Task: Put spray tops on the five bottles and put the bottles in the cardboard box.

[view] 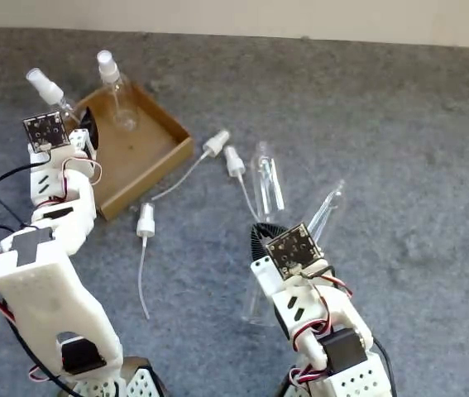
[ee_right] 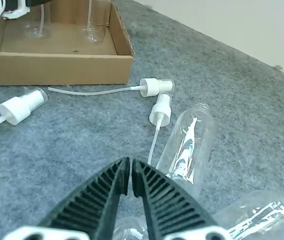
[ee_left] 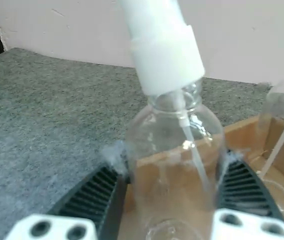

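My left gripper (ee_left: pixel 169 200) is part open around a clear bottle (ee_left: pixel 172 150) with a white spray top (ee_left: pixel 164 45), upright at the far left corner of the cardboard box (view: pixel 139 157). The same bottle (view: pixel 52 91) leans out above that gripper (view: pixel 83 126) in the high view. A second capped bottle (view: pixel 114 87) stands in the box. Three loose spray tops (view: pixel 216 142) (view: pixel 234 161) (view: pixel 145 222) lie on the grey cloth. Two uncapped bottles (view: pixel 267 178) (view: pixel 325 211) lie ahead of my right gripper (ee_right: pixel 130 175), which is shut and holds nothing. A third bottle (view: pixel 255 306) lies partly under the right arm.
The grey cloth (view: pixel 399 124) covers the table, with open room to the right. The box's near wall (ee_right: pixel 56 67) faces the right arm. Long dip tubes (ee_right: pixel 91 91) trail from the loose spray tops across the cloth.
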{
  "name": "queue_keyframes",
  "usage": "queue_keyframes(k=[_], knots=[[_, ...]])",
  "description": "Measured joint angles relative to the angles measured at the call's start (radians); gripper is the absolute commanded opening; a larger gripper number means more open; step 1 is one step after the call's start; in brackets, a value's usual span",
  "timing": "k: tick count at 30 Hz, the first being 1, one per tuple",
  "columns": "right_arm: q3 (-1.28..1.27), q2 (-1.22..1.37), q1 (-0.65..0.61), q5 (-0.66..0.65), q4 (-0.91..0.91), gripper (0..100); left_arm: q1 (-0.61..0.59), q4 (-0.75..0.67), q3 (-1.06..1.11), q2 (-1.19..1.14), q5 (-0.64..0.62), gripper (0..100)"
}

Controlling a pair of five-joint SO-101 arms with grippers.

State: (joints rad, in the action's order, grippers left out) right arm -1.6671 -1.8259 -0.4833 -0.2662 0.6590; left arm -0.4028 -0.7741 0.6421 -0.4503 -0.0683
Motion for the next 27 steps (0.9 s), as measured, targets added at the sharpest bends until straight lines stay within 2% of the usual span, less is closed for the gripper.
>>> queue_keyframes(k=[9,15,27], knots=[[0.000,0.000,0.000,0.000,0.000,1.2,0.000,0.000,0.000,0.000,0.000,19],[0.000,0.000,0.000,0.000,0.000,1.2,0.000,0.000,0.000,0.000,0.000,30],[0.000,0.000,0.000,0.000,0.000,1.2,0.000,0.000,0.000,0.000,0.000,30]])
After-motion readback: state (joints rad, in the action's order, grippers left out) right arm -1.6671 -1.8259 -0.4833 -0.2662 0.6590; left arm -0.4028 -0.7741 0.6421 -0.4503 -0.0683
